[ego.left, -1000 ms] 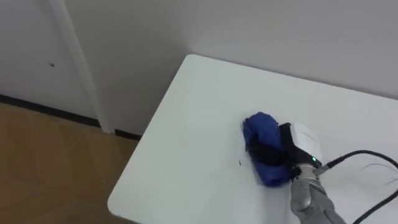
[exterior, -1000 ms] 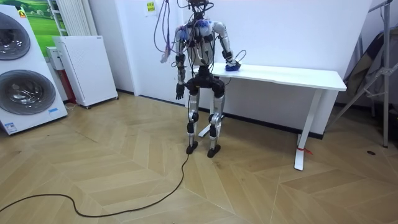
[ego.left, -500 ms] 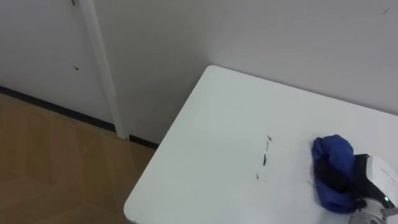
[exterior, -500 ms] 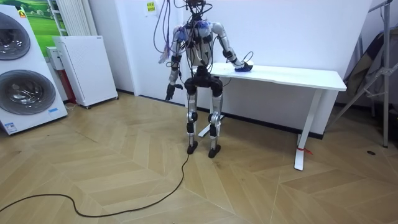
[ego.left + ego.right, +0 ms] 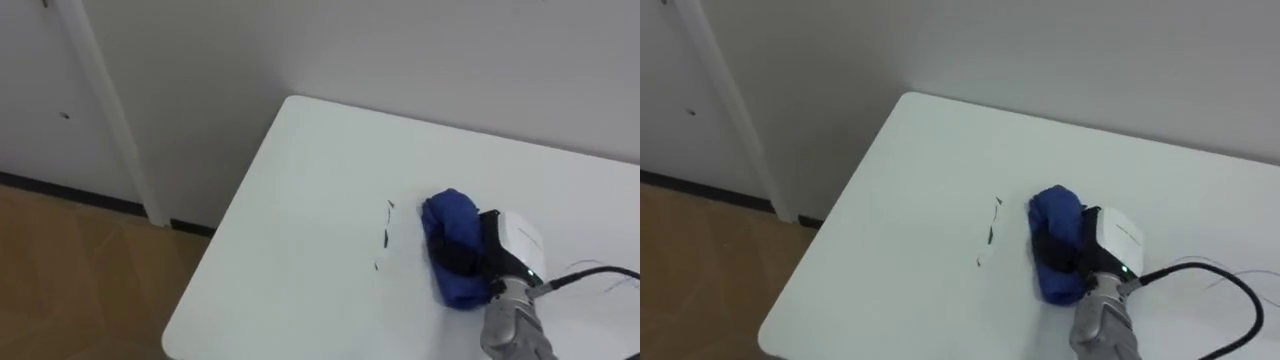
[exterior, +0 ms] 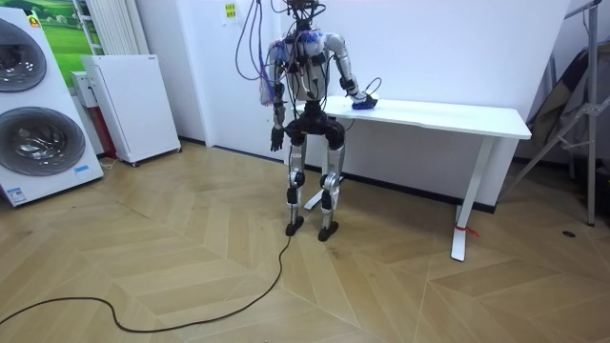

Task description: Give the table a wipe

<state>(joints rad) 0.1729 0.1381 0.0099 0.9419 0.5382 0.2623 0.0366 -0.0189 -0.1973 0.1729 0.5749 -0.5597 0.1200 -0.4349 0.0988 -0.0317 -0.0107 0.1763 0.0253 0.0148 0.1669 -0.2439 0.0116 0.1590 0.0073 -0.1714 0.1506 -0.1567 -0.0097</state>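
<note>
While gripping blue cloth [image 5: 450, 215] in right hand [image 5: 505, 255], pressing it just beside dark marks [image 5: 385, 238] on table [image 5: 300, 180]. Judging wiping unfinished.

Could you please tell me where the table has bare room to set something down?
Bare: the table between its left edge and the dark marks, and the strip along the wall behind the blue cloth. Crowded: the right hand grips that cloth beside the marks.

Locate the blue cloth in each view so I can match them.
Left eye view: blue cloth right of centre, under the right hand.
Right eye view: cloth just right of centre.
Room view: cloth on the table end by the robot.
Shared landmark: that white table's end.
</note>
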